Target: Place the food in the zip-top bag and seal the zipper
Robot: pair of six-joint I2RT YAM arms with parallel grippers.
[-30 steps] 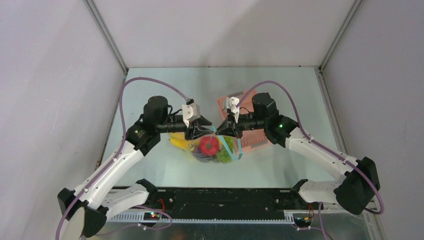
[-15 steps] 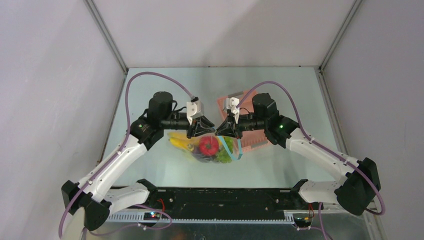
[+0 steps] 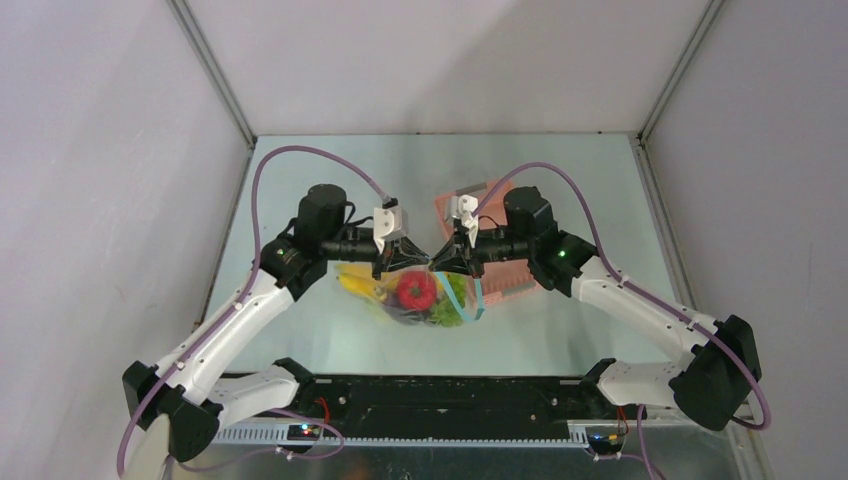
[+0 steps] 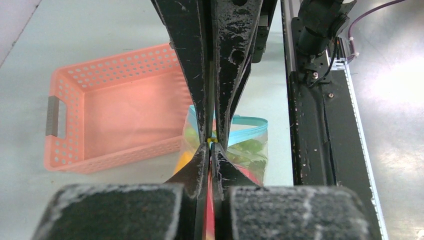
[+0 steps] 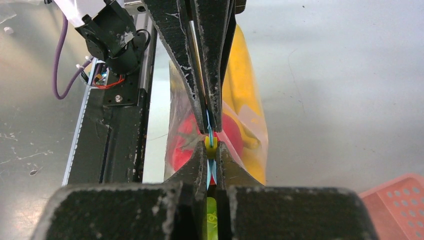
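Observation:
The clear zip-top bag (image 3: 420, 300) sits mid-table between both arms, with the food inside it: a red round fruit (image 3: 417, 290), a yellow banana (image 3: 358, 284) and green pieces (image 3: 447, 312). My left gripper (image 3: 412, 262) and right gripper (image 3: 438, 262) meet tip to tip at the bag's top edge. In the right wrist view the light blue zipper (image 5: 208, 172) runs between the right gripper (image 5: 212, 147) jaws, which are shut on it, and on up between the left fingers (image 5: 187, 75). The left gripper (image 4: 212, 150) is shut on the same edge; the rest of the zipper (image 4: 247, 121) curves behind.
A pink perforated basket (image 3: 515, 275) stands just behind and right of the bag, under the right arm; it looks empty in the left wrist view (image 4: 65, 125). The black base rail (image 3: 430, 395) runs along the near edge. Grey walls enclose the table.
The left gripper has moved right toward the right gripper and closed its jaws on the bag's top edge. The right gripper and the bag stayed put.

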